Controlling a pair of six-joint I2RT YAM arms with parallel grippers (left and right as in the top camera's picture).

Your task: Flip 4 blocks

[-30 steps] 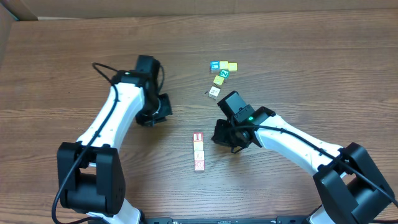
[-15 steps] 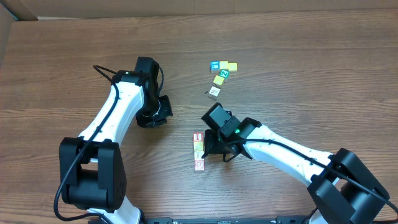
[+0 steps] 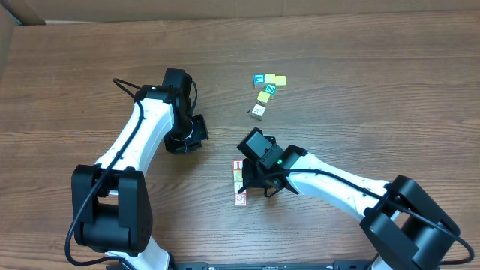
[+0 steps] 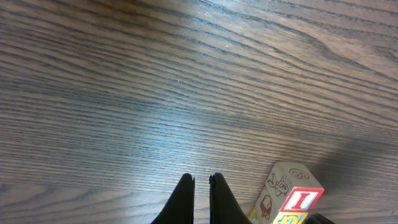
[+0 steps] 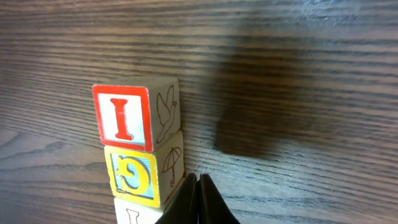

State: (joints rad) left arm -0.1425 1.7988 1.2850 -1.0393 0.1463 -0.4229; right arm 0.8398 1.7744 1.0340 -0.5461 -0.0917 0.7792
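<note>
right jaws: closed to a point, set just beside yellow G block (image 5: 142, 169) (likely for tipping it) | left jaws: closed, empty, parked aside

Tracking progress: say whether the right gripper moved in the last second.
Yes. The right gripper moved left, closing in on the stationary row of blocks.

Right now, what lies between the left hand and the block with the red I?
Nothing but bare table. The left wrist view shows only wood grain between the left hand and the red I block.
</note>
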